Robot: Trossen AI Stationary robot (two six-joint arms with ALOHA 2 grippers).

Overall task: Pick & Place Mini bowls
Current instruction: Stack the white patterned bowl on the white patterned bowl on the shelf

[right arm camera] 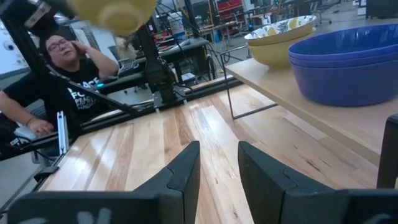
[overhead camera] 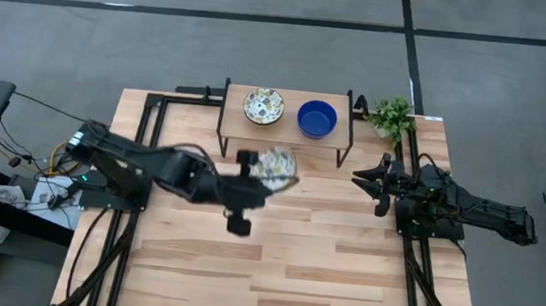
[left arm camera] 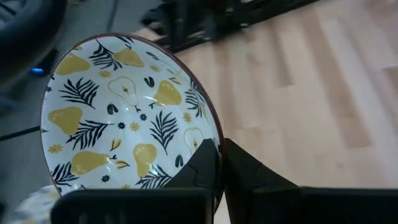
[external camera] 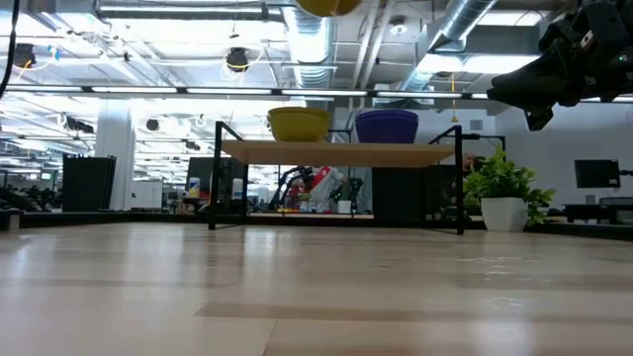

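Observation:
My left gripper [overhead camera: 263, 171] [left arm camera: 220, 148] is shut on a mini bowl [overhead camera: 278, 165] [left arm camera: 127, 112], white inside with yellow pears and dark leaves, yellow outside, held high above the table's middle in front of the shelf [overhead camera: 285, 129]. Its yellow underside [external camera: 329, 5] [right arm camera: 115, 12] shows from below. On the shelf stand patterned bowls [overhead camera: 263, 106] [right arm camera: 280, 37] and cobalt blue bowls [overhead camera: 317, 118] [right arm camera: 348, 62], each resting on its base, stacked. My right gripper [overhead camera: 369, 179] [right arm camera: 217, 163] hovers open above the table's right side, touching nothing. My left gripper pinches the patterned bowl's rim [left arm camera: 213, 134], with one finger [left arm camera: 202, 163] inside the bowl and the other [left arm camera: 245, 169] outside its wall. The bowl is lifted clear of the table and tilted, its opening turned partly sideways.
A small green plant in a white pot [overhead camera: 391, 116] [external camera: 504, 193] stands at the shelf's right end. Black frame rails [overhead camera: 144, 141] run along the table's left and right sides. A seated person [right arm camera: 59, 68] is beyond the table's left side. Bare wood [overhead camera: 303, 256] lies toward the near edge.

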